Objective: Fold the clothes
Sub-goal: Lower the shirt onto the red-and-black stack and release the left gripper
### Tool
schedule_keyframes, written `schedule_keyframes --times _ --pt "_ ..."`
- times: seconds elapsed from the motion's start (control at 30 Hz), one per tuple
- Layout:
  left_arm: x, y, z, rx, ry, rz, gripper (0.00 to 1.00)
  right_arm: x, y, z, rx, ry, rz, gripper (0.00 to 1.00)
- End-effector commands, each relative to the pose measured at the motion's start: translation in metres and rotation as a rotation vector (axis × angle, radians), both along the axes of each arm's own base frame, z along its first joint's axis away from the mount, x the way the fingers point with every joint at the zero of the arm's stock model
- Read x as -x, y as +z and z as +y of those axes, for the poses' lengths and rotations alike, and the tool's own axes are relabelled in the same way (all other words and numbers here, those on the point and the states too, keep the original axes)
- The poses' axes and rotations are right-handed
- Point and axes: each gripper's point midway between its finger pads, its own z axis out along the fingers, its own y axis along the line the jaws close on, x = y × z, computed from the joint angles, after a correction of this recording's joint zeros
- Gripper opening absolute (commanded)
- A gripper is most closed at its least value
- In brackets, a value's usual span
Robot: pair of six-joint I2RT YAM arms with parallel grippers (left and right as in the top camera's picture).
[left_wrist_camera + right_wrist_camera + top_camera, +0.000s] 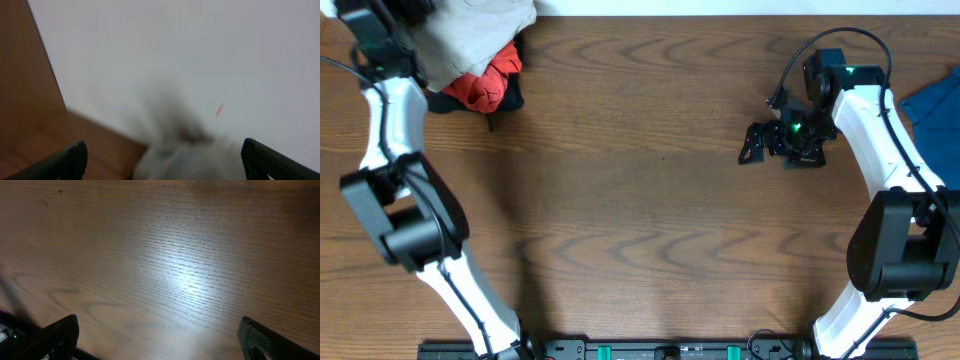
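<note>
Across your table (640,200), the pale beige shirt (475,35) is the thing to steer by: it lies bunched in a heap at the far left corner against the back edge, too crumpled to show any long axis. A red garment (485,85) pokes out from under the shirt's near side, touching it, and a blue cloth (935,110) lies well apart from the shirt, at the opposite right edge. Your left gripper (163,146) is by far the nearer one: it sits just left of the shirt and faces it, with blurred pale fabric filling the space ahead between the spread fingers. Its jaws stand fully apart and grip nothing, though I cannot tell whether the cloth brushes them. Your right gripper (157,322) hovers over plain wood far to the shirt's right, jaws equally wide and empty. I judge that the left arm should reach first.
</note>
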Motion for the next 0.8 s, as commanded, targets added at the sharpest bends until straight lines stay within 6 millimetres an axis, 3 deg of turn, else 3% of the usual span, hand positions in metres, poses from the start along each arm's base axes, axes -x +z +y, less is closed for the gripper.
schedule_keyframes --times 0.0,0.13,0.23,0.37,0.5,0.63,0.77 --pt "-0.008 -0.066 0.002 0.033 -0.005 0.092 0.98 -0.002 0.002 -0.003 -0.001 -0.016 0.0 0.99" --pt "-0.008 -0.136 0.0 0.075 -0.008 0.206 0.98 0.003 0.002 -0.003 0.0 -0.018 0.021 0.99" --pt "-0.01 -0.141 -0.003 0.047 -0.023 0.219 0.98 0.006 0.003 -0.003 0.001 -0.018 0.035 0.99" --pt "-0.018 -0.081 -0.007 -0.073 -0.05 0.114 0.98 0.007 0.003 -0.003 0.001 -0.018 0.04 0.99" --pt "-0.015 0.006 -0.019 -0.131 -0.056 -0.045 0.98 0.005 0.003 -0.003 0.001 -0.018 0.032 0.99" --pt "-0.005 0.088 -0.043 -0.182 -0.077 -0.195 0.98 0.004 0.002 -0.003 0.001 -0.018 0.025 0.99" --pt "-0.003 0.119 -0.069 -0.198 -0.11 -0.257 0.98 0.001 0.002 -0.003 0.0 -0.018 0.015 0.99"
